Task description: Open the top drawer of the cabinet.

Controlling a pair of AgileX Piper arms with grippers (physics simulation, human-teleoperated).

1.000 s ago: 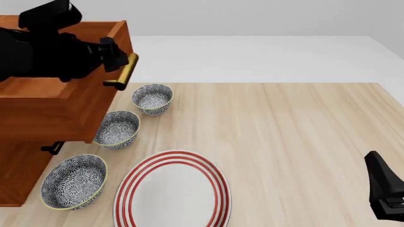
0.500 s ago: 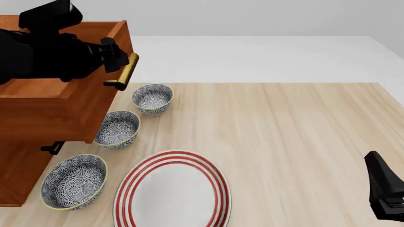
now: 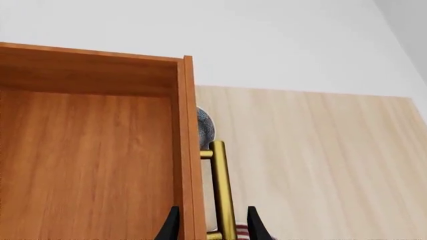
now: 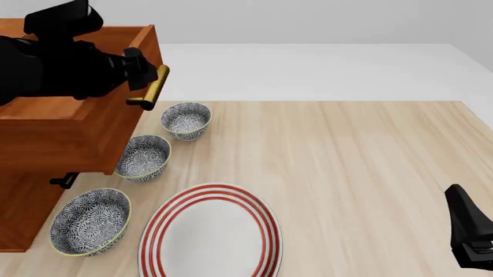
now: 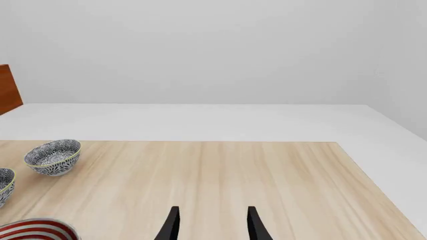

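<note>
Left wrist view: The top drawer (image 3: 93, 150) is a reddish-brown box of polished wood with visible grain, open at the top and showing a bare floor. Its front panel appears as a thin upright edge. A brass bar handle (image 3: 221, 190), round in section and glossy, runs parallel to that panel on short posts. The left gripper (image 3: 212, 226) has one dark fingertip on each side of the front panel and handle; the gap is wide, and contact with the bar cannot be confirmed here. A patterned bowl (image 3: 204, 124) is partly visible beyond the handle.

Front view: The top drawer (image 4: 73, 124) stands pulled out from the cabinet (image 4: 23, 213), overhanging the lower drawers. The left gripper (image 4: 142, 68) sits at the brass handle (image 4: 152, 88). Three grey patterned bowls lie in a row just beside the cabinet front: far (image 4: 186, 120), middle (image 4: 143, 157), near (image 4: 90, 221). A red-striped white plate (image 4: 209, 231) lies beside the near bowl on the light wooden table (image 4: 362, 173). The right gripper (image 4: 470, 231) is well apart from the cabinet; its opening cannot be judged here.

Right wrist view: The right gripper (image 5: 212, 224) has fingers parted and holds nothing. The cabinet edge (image 5: 9, 89) is far off.
</note>
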